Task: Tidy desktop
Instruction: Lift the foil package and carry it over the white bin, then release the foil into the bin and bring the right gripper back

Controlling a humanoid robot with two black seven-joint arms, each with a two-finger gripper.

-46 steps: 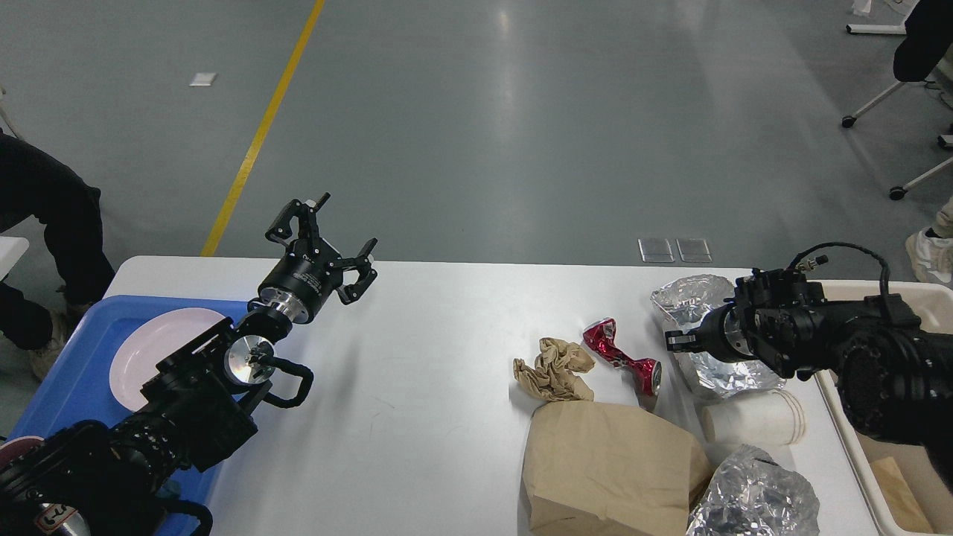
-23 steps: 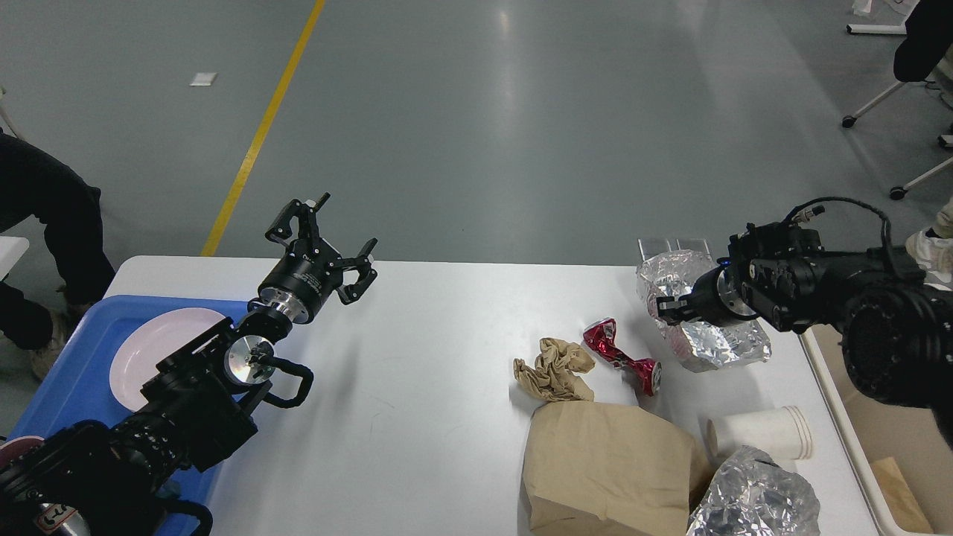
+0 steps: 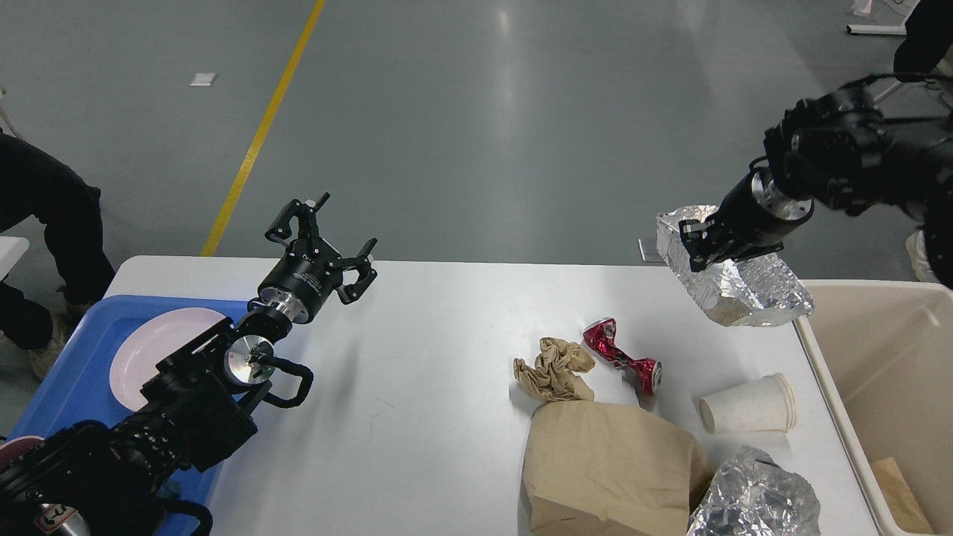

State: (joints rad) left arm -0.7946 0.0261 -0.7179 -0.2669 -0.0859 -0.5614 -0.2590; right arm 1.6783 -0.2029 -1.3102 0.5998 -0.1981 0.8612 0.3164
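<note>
Grey floor behind white desktop (image 3: 432,357); left fingers (image 3: 333,242) spread wide, right fingers (image 3: 696,242) clamping foil wad (image 3: 744,286).

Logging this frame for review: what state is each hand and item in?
left hand: open, empty, above the desktop
right hand: shut on foil wrapper, lifted
red can: crushed, lying
paper cup: on its side
brown paper bag: lying flat
beige bin: open
</note>
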